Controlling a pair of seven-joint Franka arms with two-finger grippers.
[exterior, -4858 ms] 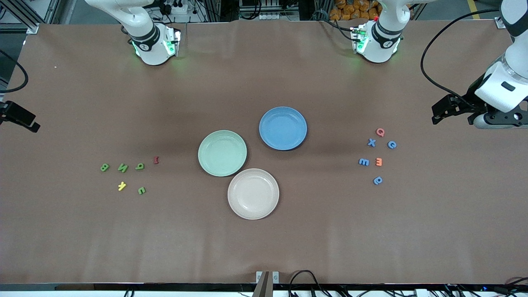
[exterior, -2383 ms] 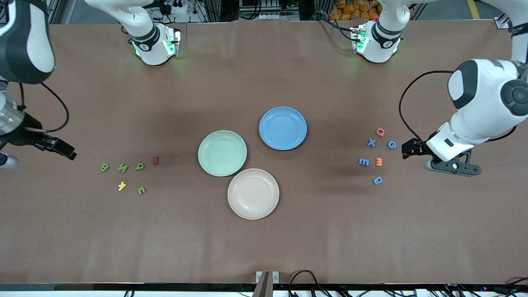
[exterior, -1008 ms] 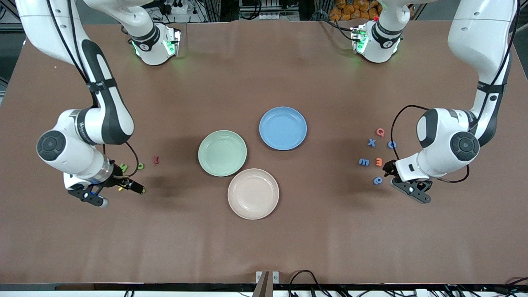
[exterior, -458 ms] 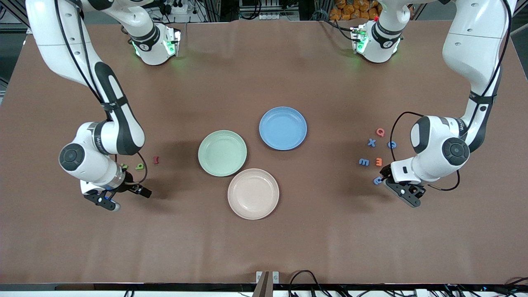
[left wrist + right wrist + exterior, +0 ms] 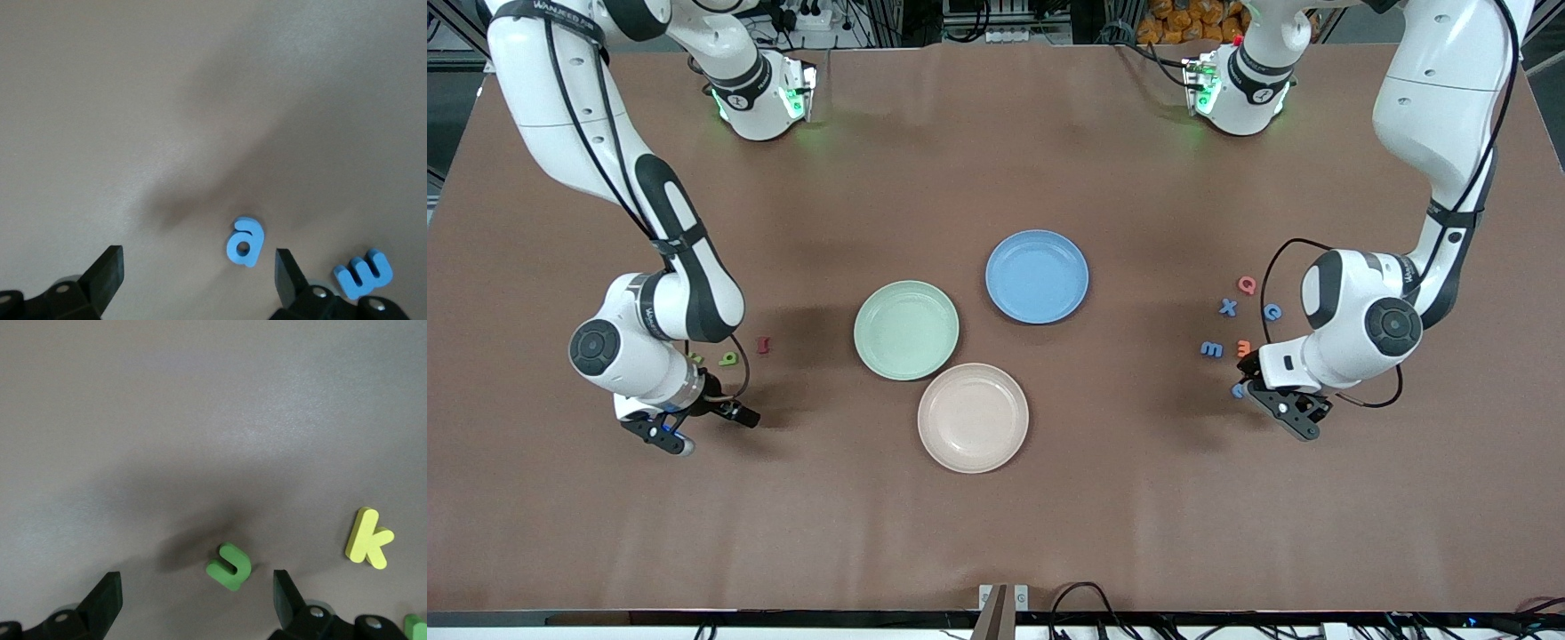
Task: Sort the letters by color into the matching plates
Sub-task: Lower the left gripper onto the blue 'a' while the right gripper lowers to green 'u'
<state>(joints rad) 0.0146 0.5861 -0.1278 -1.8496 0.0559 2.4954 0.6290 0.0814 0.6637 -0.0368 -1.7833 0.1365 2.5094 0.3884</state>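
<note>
Since half a second ago both arms have crept slightly inward and lower. The left gripper [image 5: 197, 273], fingers spread, hangs over the blue "a" [image 5: 244, 241] beside the blue "m" [image 5: 363, 273]. The right gripper [image 5: 197, 600], also spread, hangs over the green "u" [image 5: 229, 567], near the yellow "k" [image 5: 369, 538]. The green plate [image 5: 906, 330] and blue plate [image 5: 1037, 276] sit mid-counter [image 5: 996, 524]. Small lettering is partly readable on the right arm [image 5: 560, 7].

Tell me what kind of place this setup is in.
Probably a robotics lab: two white robot arms are bolted along one edge of a brown-covered table, cables and aluminium framing edge it, and the props are three round shallow plates and small chunky toy letters.
</note>
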